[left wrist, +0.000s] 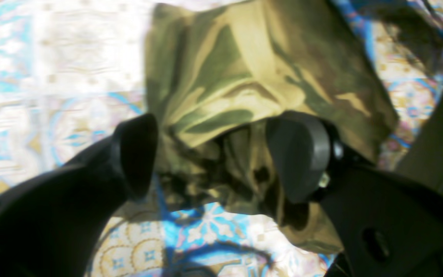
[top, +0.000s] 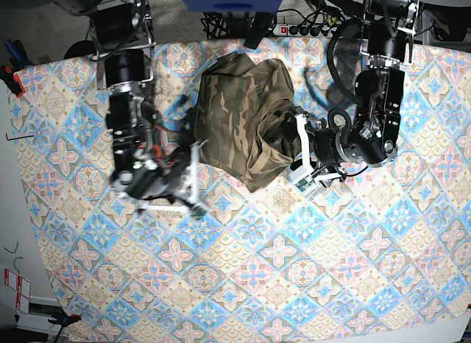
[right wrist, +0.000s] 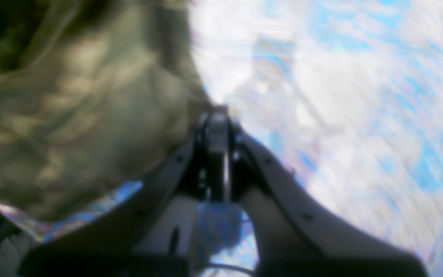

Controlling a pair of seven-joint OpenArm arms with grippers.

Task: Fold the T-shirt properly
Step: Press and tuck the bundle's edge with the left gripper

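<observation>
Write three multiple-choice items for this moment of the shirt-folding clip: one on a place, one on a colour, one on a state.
1. Where does the shirt lie in the base view?
A. on the cloth's top middle, between the two arms
B. at the cloth's bottom edge
C. on the floor beside the table

2. What print does the shirt have?
A. plain white
B. olive, brown and tan camouflage
C. red stripes

3. How do the tools stand?
A. both open
B. left tool open, right tool shut
C. left shut, right open

Answers:
1. A, the base view shows the bunched shirt on the cloth near its top edge, with an arm on each side.
2. B, blotches of those colours show in all views.
3. B, the left wrist view shows pads wide apart around a fold; the right wrist view shows fingers pressed together beside the shirt.
</observation>
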